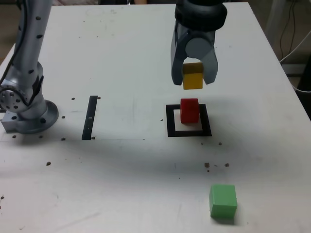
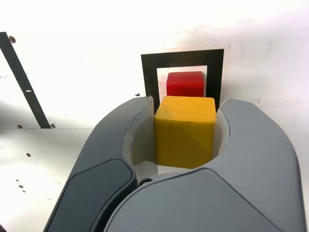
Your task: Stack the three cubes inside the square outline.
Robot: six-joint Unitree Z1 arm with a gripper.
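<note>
White table (image 1: 121, 58) — claw (image 1: 194, 77) gripping yellow cube (image 1: 193, 79) above red cube (image 1: 189, 110)

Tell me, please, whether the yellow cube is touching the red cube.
Apart. The exterior view shows the yellow cube, held in the claw, above the red cube with bare table between.

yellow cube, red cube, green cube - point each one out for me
yellow cube (image 2: 185, 130), wrist view, on its front face between the jaws
red cube (image 1: 189, 110), exterior view, on its front face, inside the square outline
green cube (image 1: 223, 200), exterior view, on its front face
</note>
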